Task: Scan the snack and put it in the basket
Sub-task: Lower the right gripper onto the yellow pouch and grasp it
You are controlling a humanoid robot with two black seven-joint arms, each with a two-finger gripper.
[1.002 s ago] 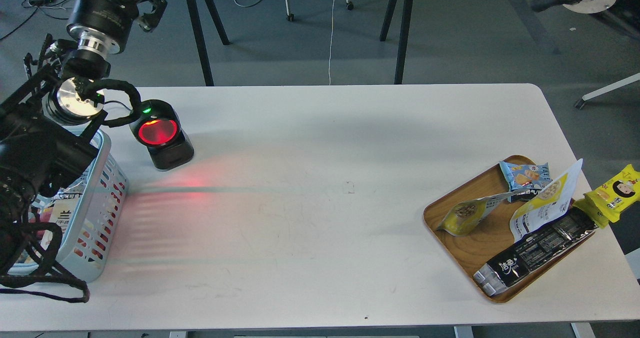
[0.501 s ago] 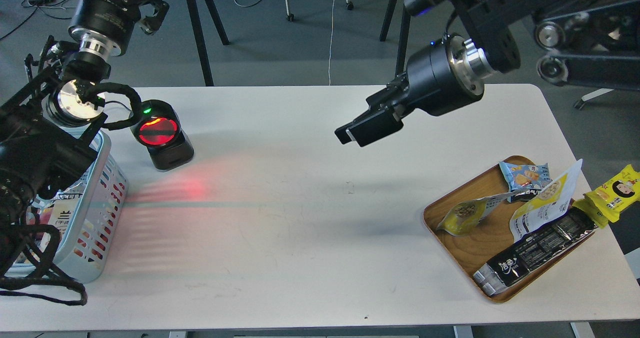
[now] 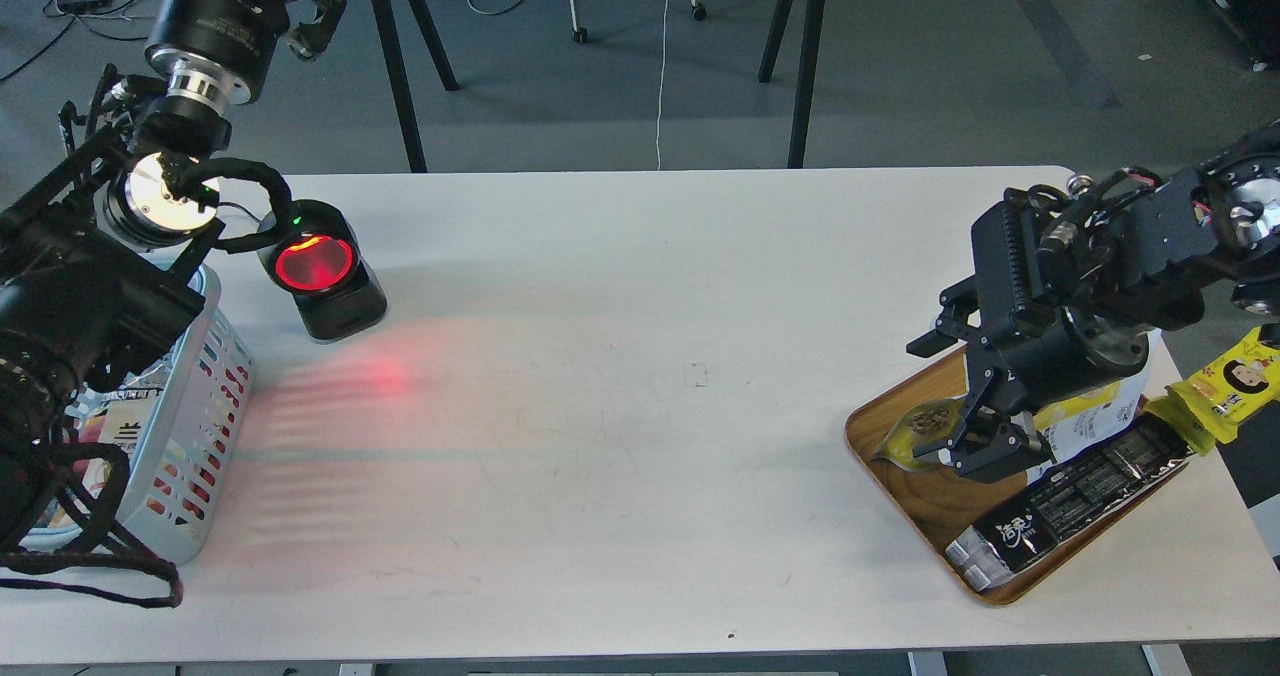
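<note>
The snack (image 3: 922, 430), a puffy yellow pouch with a round picture of beige balls, lies on its side at the left of the wooden tray (image 3: 905, 501). My right gripper (image 3: 985, 448) points down right over the pouch's pale top end and hides it. Its fingers look spread, and the pouch still rests on the tray. The light blue basket (image 3: 200, 406) stands at the table's left edge, partly behind my left arm. My left gripper (image 3: 305, 11) is raised at the top left, beyond the table and partly cut by the frame edge.
A black scanner (image 3: 322, 268) with a glowing red window stands beside the basket and throws red light on the table. The tray also holds a flatter yellow-and-white pouch (image 3: 1085, 421) and a long black bar pack (image 3: 1065, 501). A yellow pack (image 3: 1235, 381) lies off the tray's right side.
My right arm has swung from above the table's middle down to the tray and now stands over the snack. The left arm has barely moved.
</note>
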